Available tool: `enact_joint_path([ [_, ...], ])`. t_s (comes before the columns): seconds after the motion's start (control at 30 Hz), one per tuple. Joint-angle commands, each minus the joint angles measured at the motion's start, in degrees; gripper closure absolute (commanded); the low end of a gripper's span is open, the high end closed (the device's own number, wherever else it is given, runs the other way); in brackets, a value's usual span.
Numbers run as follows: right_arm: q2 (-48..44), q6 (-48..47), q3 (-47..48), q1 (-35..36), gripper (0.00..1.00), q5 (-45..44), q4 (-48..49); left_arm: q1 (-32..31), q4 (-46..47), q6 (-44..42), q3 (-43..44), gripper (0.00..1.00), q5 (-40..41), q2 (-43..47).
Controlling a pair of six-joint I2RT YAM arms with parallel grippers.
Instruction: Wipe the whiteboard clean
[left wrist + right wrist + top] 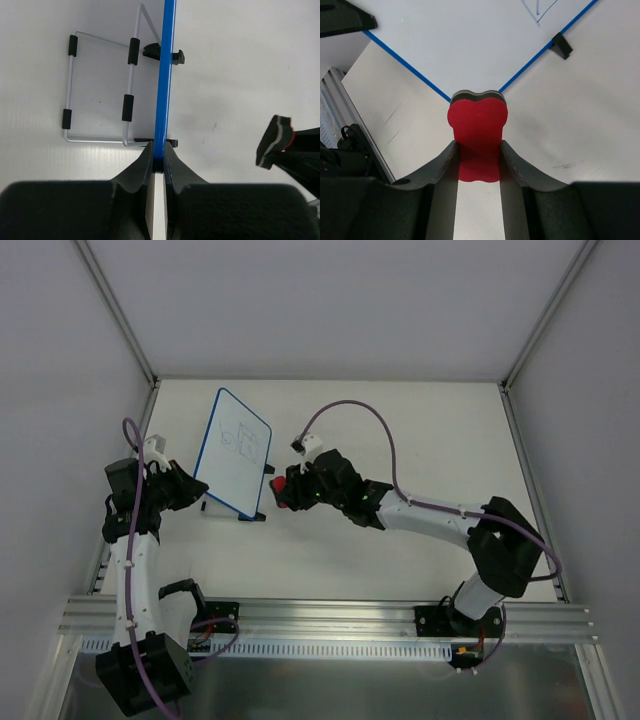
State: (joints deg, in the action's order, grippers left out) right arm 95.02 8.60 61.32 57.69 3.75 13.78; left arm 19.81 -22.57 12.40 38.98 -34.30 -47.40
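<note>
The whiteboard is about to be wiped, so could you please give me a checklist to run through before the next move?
1. Left claw shut on the whiteboard rim: ok.
2. Right claw shut on the red eraser: ok.
3. Eraser's dark face turned toward the board: ok, judging by the left wrist view.
4. Eraser touching the board surface: not ok; the left wrist view shows a gap.
5. Board wiped of blue doodles: not ok; they are plainly there.
6. Wire stand on the board's far side, away from the eraser: ok.
</note>
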Motion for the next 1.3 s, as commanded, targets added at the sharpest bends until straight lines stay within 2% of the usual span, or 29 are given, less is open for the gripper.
enact_joint_path([
  [0.0,-5.72,-3.24,-2.51,-1.35,0.97,-0.76,-1.29,-0.65,-3.71,0.16,0.83,1.00,-1.64,1.87],
  [0.3,-7.48,-3.24,-6.03,-1.97,0.97,0.83,-2.36,-0.65,-4.68,3.68,4.00,1.00,-3.05,2.48],
  [0.87,-7.22,-3.94,-7.00,-1.97,0.97,1.08,-2.36,-0.65,-9.07,7.72,-1.01,0.99,-2.87,8.55],
  [1.07,-7.13,-3.50,-7.35,-1.97,0.97,1.09,-2.27,-0.65,-9.69,8.86,-3.47,0.75,-2.35,9.78],
  [1.1,-6.96,-3.33,-7.44,-1.97,0.97,1.17,-2.27,-0.65,-9.78,9.04,-3.47,0.68,-1.82,9.87],
  [1.27,-6.52,-3.06,-7.44,-1.97,0.97,1.61,-2.27,-0.65,-10.39,9.48,-3.47,0.55,-0.07,10.04],
])
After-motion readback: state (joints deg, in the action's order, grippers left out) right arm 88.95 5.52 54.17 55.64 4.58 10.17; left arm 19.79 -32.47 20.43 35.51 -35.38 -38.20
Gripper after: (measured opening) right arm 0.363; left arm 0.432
